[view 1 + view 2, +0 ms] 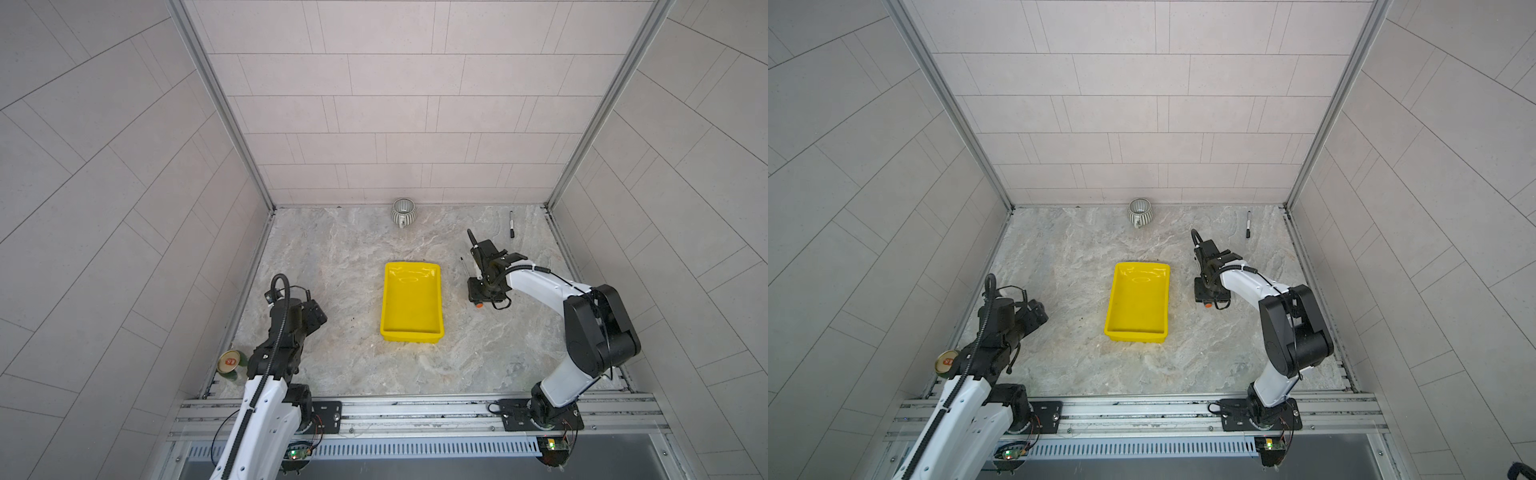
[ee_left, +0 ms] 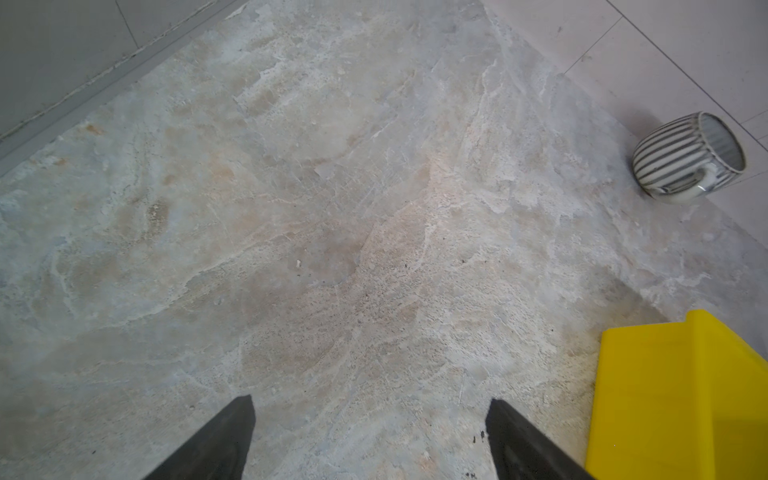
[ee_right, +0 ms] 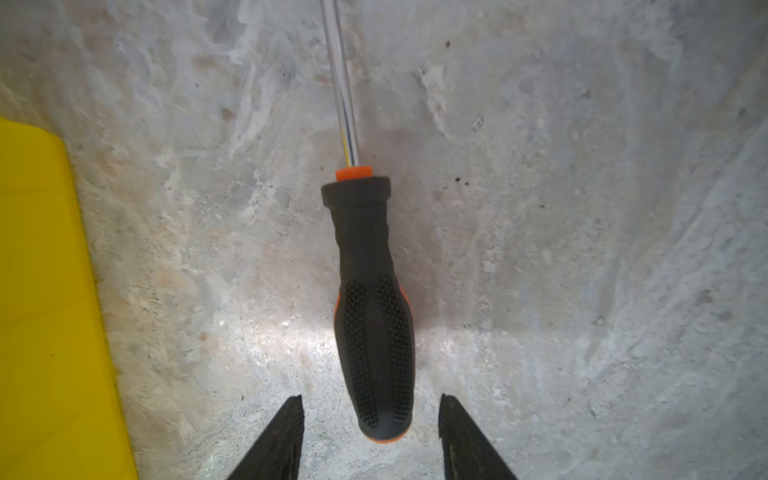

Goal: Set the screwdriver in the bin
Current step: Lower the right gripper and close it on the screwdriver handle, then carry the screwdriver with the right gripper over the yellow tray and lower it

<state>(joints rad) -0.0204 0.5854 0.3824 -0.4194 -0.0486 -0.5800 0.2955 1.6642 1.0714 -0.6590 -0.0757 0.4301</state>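
Barely underway, by the look of it. Can see the screwdriver (image 3: 370, 291) lying flat on the stone top (image 1: 332, 365), just right of the bin (image 1: 412, 336) in both top views, near its long wall but not touching. Shaft (image 1: 464, 266) aimed away from the bin's near end, toward the back wall; orange cap (image 1: 479, 305) toward the front. Nothing inside the bin yet, only bare yellow floor.

Re the right gripper (image 3: 370, 399): sitting over the handle (image 3: 365, 232), fingers straddling its butt end, parted, w/ a strip of bare stone showing on each side. No contact visible, so not gripped yet as far as the wrist cam shows. Can't confirm from the top views, as most of the handle is blocked there by wrist and cam housing.

Re the left gripper (image 2: 370, 401): spread wide, empty, hovering over bare top on the bin's left side. Prob. not needed.

Done so far, est.: approach and alignment only. Left to do: pinch the handle, lift, carry left over the bin's rim, lower, let go. Grip point looks close to the butt, so expect some droop or swing of the long shaft. Should fit lengthwise in the bin, judging by relative lengths.
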